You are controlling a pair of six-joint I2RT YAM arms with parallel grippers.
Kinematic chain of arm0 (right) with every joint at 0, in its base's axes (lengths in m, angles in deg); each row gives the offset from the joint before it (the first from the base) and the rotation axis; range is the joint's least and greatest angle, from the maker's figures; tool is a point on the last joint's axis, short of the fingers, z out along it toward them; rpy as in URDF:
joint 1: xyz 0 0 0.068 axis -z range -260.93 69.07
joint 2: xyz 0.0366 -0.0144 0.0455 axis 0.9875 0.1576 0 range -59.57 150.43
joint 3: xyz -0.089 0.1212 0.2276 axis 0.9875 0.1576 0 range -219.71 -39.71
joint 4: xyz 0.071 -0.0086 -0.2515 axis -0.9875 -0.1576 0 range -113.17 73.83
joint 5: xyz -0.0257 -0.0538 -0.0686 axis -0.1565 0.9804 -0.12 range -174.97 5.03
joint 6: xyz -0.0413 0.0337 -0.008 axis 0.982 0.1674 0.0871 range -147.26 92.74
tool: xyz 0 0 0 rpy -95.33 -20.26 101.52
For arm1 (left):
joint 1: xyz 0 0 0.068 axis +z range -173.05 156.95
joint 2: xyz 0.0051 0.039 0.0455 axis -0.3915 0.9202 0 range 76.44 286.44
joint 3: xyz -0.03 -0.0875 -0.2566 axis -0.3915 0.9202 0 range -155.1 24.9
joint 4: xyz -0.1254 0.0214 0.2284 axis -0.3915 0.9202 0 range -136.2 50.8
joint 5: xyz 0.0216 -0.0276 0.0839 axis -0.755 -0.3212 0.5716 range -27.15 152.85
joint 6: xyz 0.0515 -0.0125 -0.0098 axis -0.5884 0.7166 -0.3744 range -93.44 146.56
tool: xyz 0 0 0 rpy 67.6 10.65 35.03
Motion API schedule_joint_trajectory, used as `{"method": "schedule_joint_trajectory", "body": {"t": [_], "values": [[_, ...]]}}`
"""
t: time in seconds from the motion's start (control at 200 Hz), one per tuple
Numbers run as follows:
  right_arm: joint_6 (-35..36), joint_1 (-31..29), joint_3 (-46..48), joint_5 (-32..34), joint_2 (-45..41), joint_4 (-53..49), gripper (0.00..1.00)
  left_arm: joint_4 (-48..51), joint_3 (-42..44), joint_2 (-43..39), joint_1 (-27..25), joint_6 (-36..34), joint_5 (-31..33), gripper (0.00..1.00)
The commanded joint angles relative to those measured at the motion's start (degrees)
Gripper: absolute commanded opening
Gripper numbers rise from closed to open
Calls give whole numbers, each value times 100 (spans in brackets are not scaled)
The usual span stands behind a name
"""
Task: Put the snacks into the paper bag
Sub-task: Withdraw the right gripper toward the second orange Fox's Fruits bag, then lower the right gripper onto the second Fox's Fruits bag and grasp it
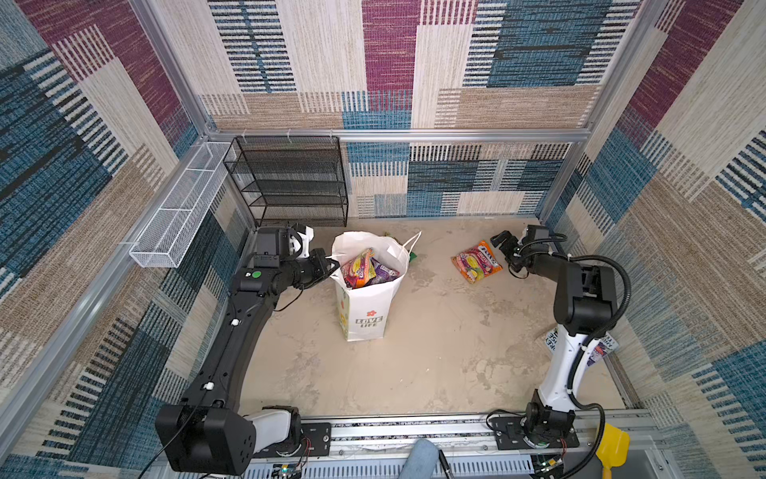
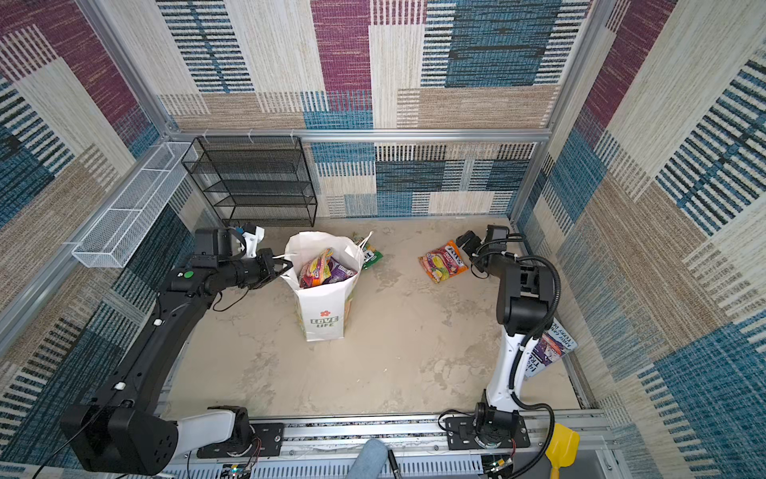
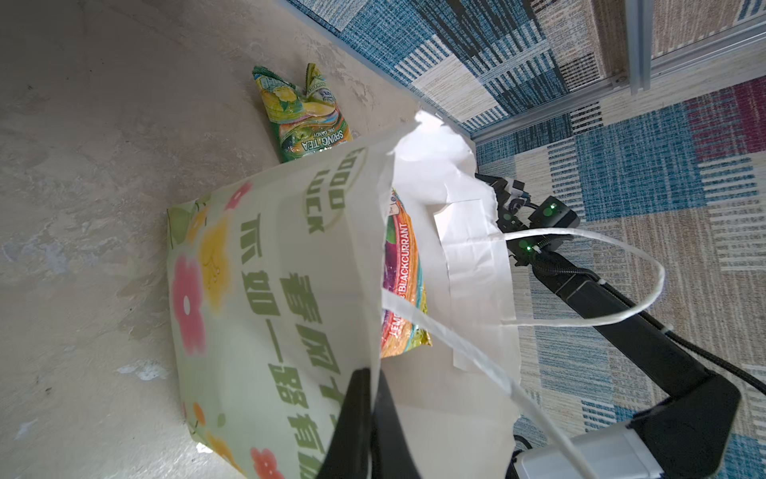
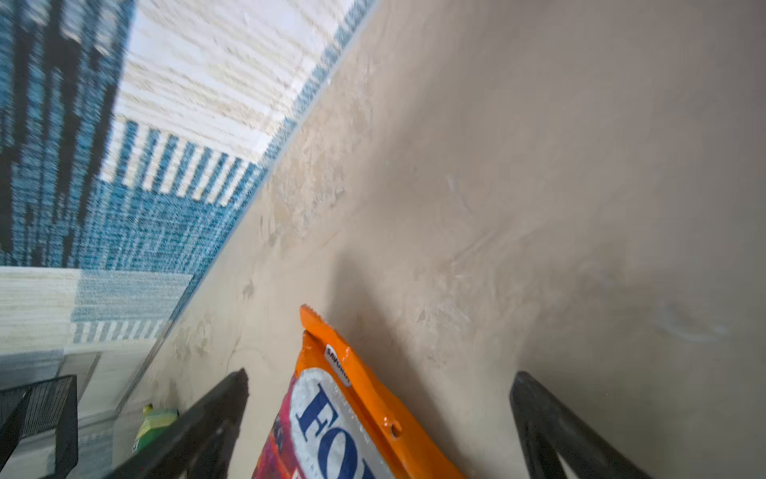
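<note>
Paper bag [image 1: 367, 305] rim pinched by left claw [image 1: 333, 266].

Snacks [image 1: 368, 269] in paper bag [image 1: 364, 309], one packet [image 2: 372, 257] behind it, another packet [image 1: 476, 262] well to its right

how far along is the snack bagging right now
Done: several glossy candy packets sit inside the tall white paper bag. In hand: the left fingers pinch the bag's rim, and the right fingers stand open at the orange flat packet on the beige tabletop, not gripping it. Left: that orange packet and the green-yellow packet behind the bag.
</note>
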Motion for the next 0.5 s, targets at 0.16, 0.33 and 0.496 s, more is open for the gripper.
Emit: {"method": "schedule_joint_trajectory", "body": {"t": [0.16, 0.33, 0.496], "values": [[-244, -35, 214, -1366, 309, 133, 100, -286, -1, -25, 44, 18, -200, 0], [-365, -282, 613, -1358, 48, 5, 100, -314, 0, -15, 60, 41, -255, 0], [-366, -664, 1026, -1340, -197, -114, 100, -313, 14, -23, 62, 42, -232, 0]]}}
